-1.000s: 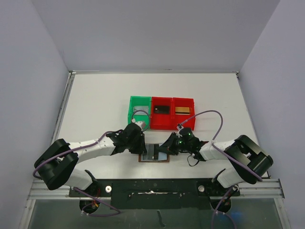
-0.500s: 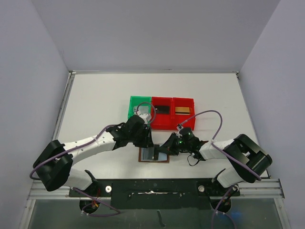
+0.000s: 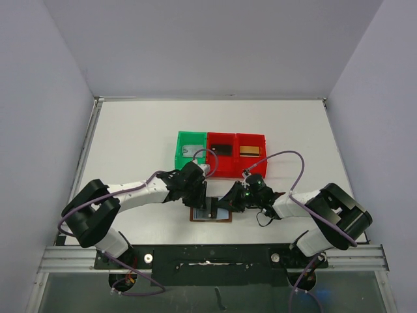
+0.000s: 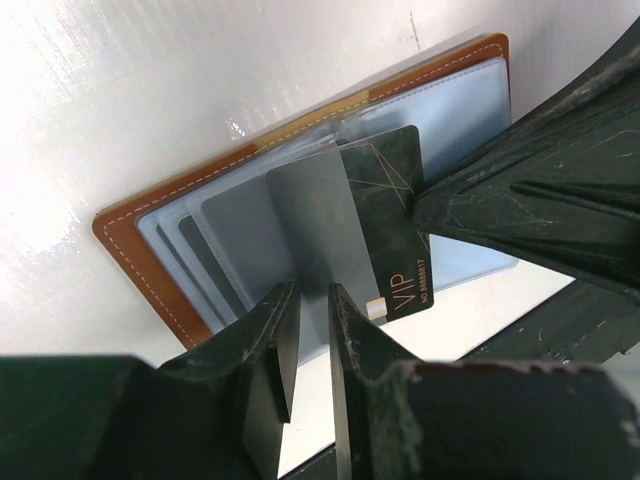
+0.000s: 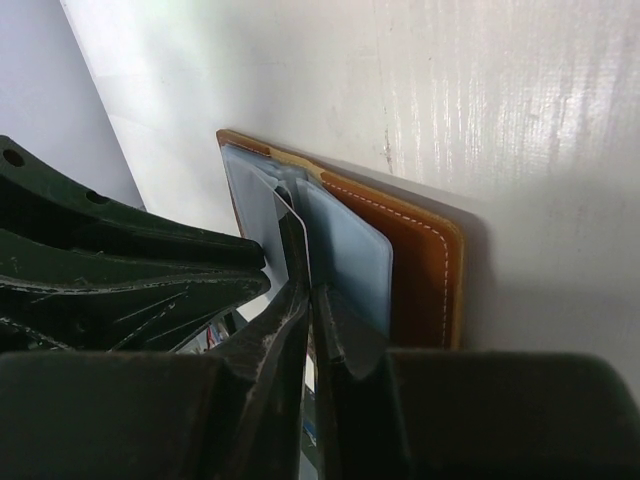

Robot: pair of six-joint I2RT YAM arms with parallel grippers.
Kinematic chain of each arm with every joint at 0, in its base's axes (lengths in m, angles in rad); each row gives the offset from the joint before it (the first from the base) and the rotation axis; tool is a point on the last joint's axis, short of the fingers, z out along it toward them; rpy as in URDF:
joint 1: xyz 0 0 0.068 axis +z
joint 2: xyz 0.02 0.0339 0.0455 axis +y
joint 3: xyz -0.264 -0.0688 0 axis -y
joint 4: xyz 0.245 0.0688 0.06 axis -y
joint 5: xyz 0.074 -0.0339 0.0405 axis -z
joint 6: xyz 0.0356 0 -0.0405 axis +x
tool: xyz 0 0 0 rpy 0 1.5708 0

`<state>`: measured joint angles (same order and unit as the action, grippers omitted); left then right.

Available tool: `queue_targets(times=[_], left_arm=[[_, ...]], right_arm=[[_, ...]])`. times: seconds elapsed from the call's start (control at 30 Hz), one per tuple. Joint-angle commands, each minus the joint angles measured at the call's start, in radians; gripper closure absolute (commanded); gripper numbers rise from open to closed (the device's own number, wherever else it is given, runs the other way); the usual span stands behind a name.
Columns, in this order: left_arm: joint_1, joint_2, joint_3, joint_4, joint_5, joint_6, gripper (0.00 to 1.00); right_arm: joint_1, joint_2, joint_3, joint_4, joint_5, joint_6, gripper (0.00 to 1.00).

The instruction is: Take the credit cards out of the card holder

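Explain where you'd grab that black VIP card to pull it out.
Grip the black card by its lettered end, across both faces, coming from the right gripper's side: that end sticks out over the card holder's other half, while the rest lies flat against its sleeves.

Left wrist view, and there's print on the black card [image 4: 392,215] sticking out of the card holder [image 4: 150,265]: gold capitals "VIP" near its lower corner, running sideways along the card. Right beside that sits a finer gold line, "NO" and then a string of digits, mostly eights, too small to call the last ones. Nothing else readable in any view.
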<state>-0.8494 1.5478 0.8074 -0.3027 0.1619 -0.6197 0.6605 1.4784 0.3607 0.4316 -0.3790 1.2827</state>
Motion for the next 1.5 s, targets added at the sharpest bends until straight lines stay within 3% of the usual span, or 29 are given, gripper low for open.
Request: queue_targets(times=[0.0,0.27,0.43,0.73,1.07,1.3,1.47], left_arm=[[-0.005,0.010,-0.009,-0.020,-0.028,0.014,0.84],[-0.006,-0.003,-0.034,-0.031,-0.062,-0.003,0.87],[-0.005,-0.008,-0.048,-0.014,-0.051,-0.017,0.88],[-0.005,-0.017,-0.053,-0.016,-0.056,-0.025,0.89],[-0.005,-0.026,-0.059,-0.022,-0.057,-0.026,0.90],[-0.005,-0.025,-0.051,-0.027,-0.060,-0.023,0.90],[-0.006,-0.022,-0.048,-0.024,-0.058,-0.022,0.90]], right_arm=[[-0.007,0.002,0.020,0.033,-0.011,-0.002,0.92],[-0.007,0.002,0.000,0.098,-0.027,0.009,0.77],[0.000,0.041,-0.018,0.199,-0.050,0.039,0.76],[0.027,0.059,-0.023,0.199,-0.003,0.048,0.76],[0.037,-0.094,-0.021,-0.047,0.145,0.019,0.63],[0.034,-0.272,0.064,-0.421,0.295,-0.057,0.56],[0.036,-0.364,0.073,-0.432,0.295,-0.080,0.50]])
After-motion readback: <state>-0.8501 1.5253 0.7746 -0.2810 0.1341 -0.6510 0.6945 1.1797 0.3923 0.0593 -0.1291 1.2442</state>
